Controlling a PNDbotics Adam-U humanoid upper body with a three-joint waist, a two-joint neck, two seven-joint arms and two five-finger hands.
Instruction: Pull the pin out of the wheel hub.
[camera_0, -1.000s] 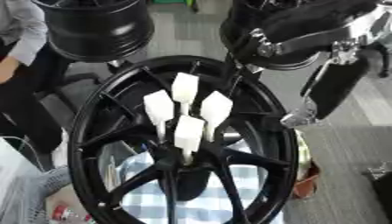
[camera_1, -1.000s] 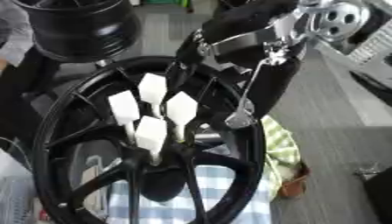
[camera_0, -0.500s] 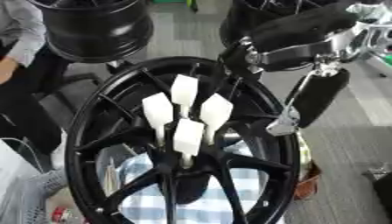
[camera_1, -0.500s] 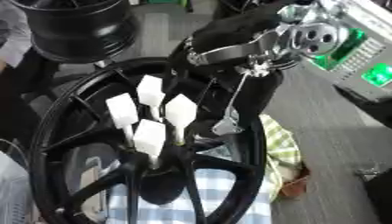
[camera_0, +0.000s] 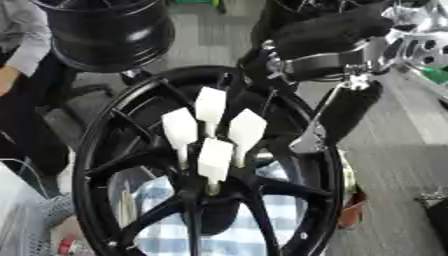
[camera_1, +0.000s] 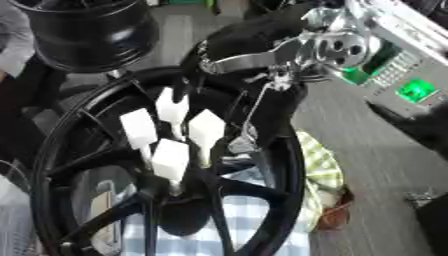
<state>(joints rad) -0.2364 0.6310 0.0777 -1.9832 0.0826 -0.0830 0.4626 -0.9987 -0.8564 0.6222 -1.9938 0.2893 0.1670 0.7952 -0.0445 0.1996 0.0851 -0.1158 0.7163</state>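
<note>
Right hand (camera_0: 350, 112): we are seeing it coming in from the upper right and hanging over the wheel's right rim; the fingers (camera_0: 308, 142) are slanting down to the left, fairly straight and fully spread, and they are holding nothing
Contact: the fingertips are showing inside the rim, over the wheel, one near the rear pin's head; whether they are brushing the rim we cannot tell
Left hand: it is showing in neither eye view
Pins (camera_0: 215, 159): four white, flat-headed pins are standing upright in the middle of the hub, clustered close together, one in front, two at the sides, one behind
Rightmost pin (camera_0: 246, 132): it is sitting near the hand and, in our judgement, is the natural one to take
Wheel hub (camera_0: 206, 192): the black spoked wheel is lying face-up under the camera, its spokes running out from the pin cluster to the rim (camera_0: 328, 200)
Step in hand: we are judging this as the reach toward a pin, with nothing gripped yet
Doing it well: we are advising the hand to travel left over the rim, keep thumb and fingers wide open, close on one white head only, and draw it straight up along its own axis so the neighbours are not knocked
Beyond the wheel: a checked cloth (camera_1: 249, 220) is lying beneath the spokes, and another black wheel (camera_0: 109, 30) is standing at the upper left
</note>
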